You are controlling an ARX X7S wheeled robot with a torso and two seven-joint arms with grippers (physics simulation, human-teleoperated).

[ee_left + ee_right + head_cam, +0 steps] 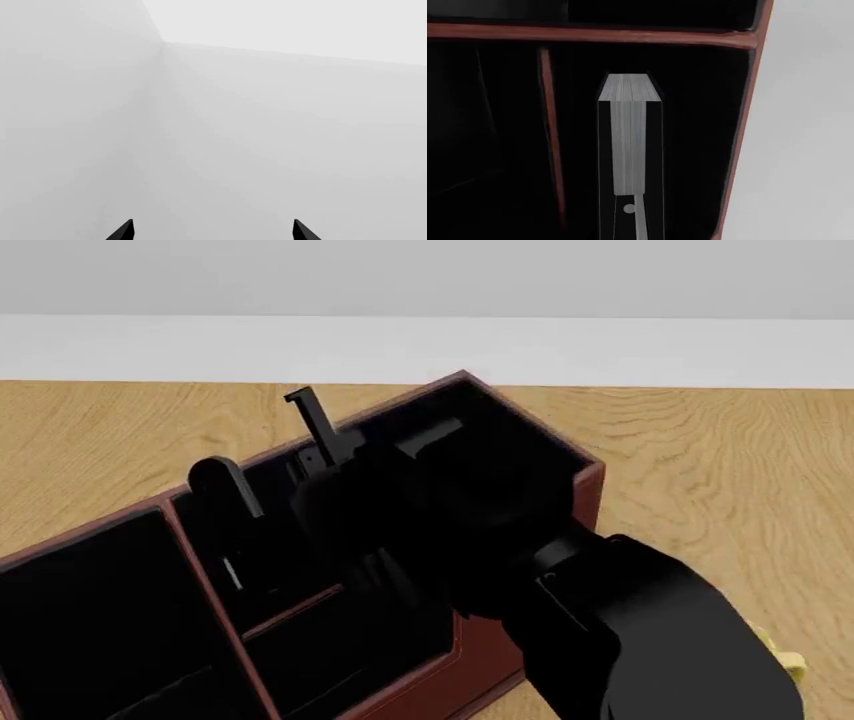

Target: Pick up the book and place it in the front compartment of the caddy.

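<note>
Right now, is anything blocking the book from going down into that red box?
Nothing visible does. In the right wrist view the book, held by the right tool, hangs above the caddy, between a thin divider and the outer wall, with only dark interior below it.

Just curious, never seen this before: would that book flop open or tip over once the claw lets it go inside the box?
Probably stiff: the book hangs edge-on with pages closed. Thick, so likely fairly steady. It might still lean, since the box section looks wider than it.

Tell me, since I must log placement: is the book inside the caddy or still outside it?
Still outside. The right wrist view shows the book held on edge, pages facing the camera, over the space between the caddy's divider and side wall, above its rim.
</note>
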